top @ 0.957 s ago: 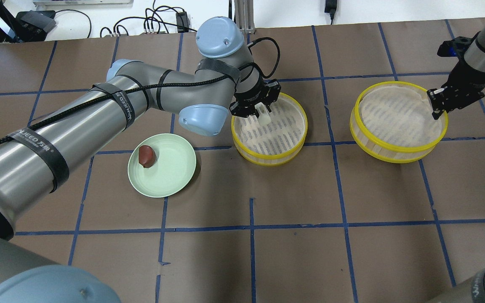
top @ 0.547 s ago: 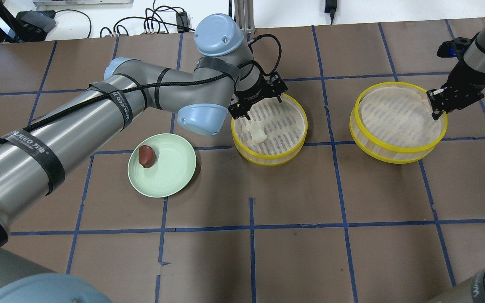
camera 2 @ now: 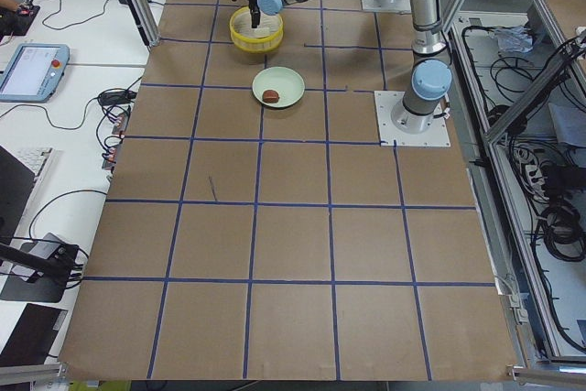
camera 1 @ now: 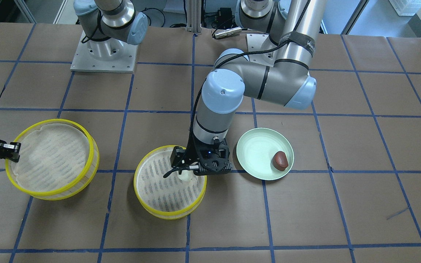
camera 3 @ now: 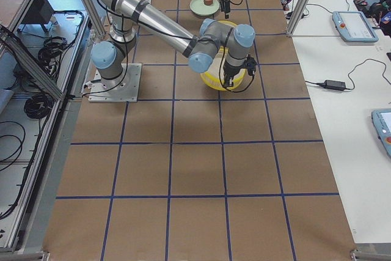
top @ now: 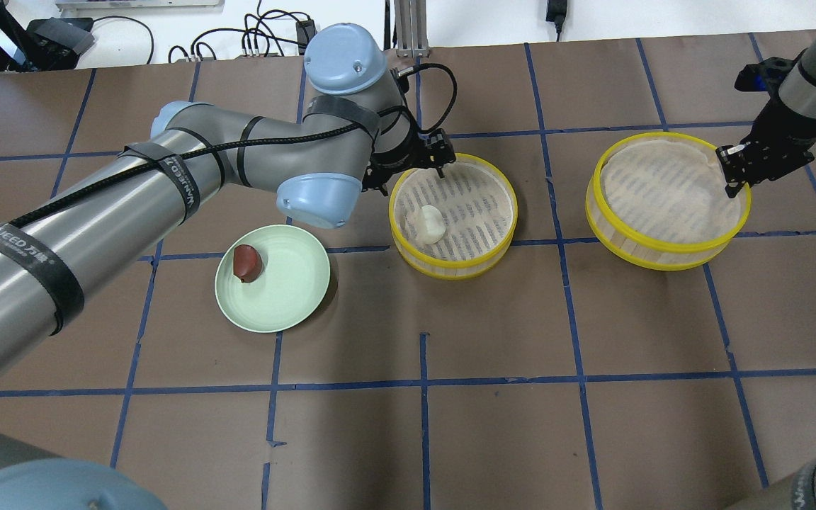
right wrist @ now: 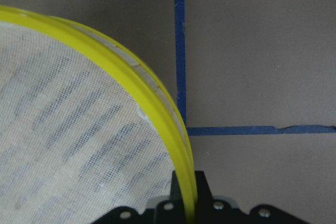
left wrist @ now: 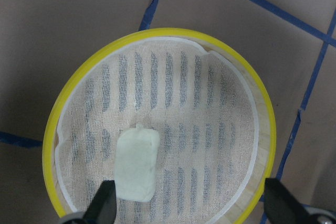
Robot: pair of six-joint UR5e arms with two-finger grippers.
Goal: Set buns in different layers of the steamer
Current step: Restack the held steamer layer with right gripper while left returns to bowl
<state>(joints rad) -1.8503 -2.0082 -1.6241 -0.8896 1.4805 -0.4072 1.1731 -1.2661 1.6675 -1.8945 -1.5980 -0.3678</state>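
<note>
On the plate (top: 287, 297) beside the filled tray (top: 453, 266), brown bun (top: 246, 261) lies; white bun is nearest released left claw (top: 411, 174); right claw (top: 730, 170) clamps empty tray (top: 663, 256).

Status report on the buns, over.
Left end effector open above white bun in centre tray. Right end effector shut on empty tray rim. Brown bun on plate. Nothing blocking.

Bright, even light from above.
Soft, small shadows lie on the desk (top: 493, 319). Wrist pictures are a bit grainy, and the left gripper (left wrist: 194, 206) tips look blurry.
</note>
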